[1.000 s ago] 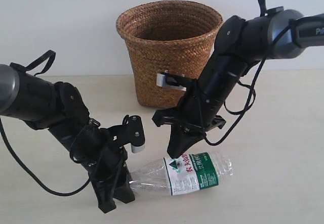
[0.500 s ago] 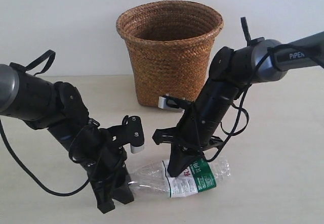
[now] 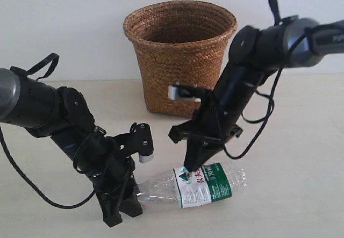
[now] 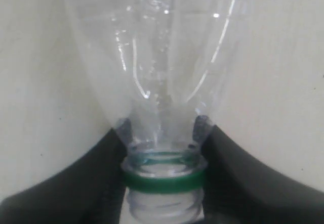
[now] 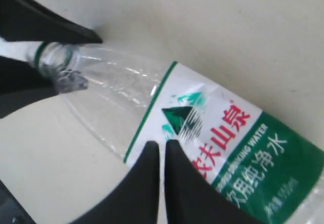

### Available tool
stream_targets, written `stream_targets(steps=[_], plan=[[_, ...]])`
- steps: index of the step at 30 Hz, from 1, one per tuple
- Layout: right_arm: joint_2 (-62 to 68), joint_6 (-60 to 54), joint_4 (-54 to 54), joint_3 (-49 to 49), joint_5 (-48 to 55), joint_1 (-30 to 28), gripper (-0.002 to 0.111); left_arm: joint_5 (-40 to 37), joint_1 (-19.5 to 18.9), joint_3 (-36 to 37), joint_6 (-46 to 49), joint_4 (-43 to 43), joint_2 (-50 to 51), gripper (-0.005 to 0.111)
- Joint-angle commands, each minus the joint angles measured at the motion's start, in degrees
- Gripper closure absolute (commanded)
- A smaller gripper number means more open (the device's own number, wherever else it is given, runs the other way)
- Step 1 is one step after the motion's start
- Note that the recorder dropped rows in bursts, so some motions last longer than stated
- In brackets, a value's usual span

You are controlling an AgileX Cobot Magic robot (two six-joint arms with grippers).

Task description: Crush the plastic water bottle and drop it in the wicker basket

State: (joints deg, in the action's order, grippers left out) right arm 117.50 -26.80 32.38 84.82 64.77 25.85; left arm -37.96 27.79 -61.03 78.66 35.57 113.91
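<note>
The plastic water bottle (image 3: 207, 183) lies on its side on the table, capless, its label facing up. My left gripper (image 3: 129, 197) is shut on the bottle's neck at the green ring (image 4: 163, 181), one black finger (image 4: 76, 183) on each side. My right gripper (image 3: 189, 165) is shut with nothing in it, its tips side by side over the near edge of the label (image 5: 223, 133); I cannot tell if they touch it. The wicker basket (image 3: 180, 60) stands upright behind the right arm.
The basket sits against a white wall at the back of the beige table (image 3: 301, 195). Loose black cables (image 3: 258, 125) hang from the right arm. The left arm (image 3: 48, 114) reaches in low from the left.
Half a second ago my right gripper was pressed down into the bottle's label. It has since risen and the bottle has rolled back. The left gripper has kept its hold and place.
</note>
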Motion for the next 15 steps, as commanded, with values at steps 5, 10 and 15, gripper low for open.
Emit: stream_targets(steps=[5,10,15], plan=[[-8.61,-0.86,-6.49,-0.23,3.06,-0.15,0.108,-0.05,0.21,0.32,-0.63,-0.2,0.68,0.103],[-2.01,2.3,-11.74,-0.23,2.75,-0.15,0.108,-0.21,0.21,0.32,-0.65,-0.2,0.68,0.103],[4.51,2.3,-13.43,-0.23,1.65,-0.15,0.108,0.01,0.21,0.32,-0.65,-0.2,0.68,0.103]])
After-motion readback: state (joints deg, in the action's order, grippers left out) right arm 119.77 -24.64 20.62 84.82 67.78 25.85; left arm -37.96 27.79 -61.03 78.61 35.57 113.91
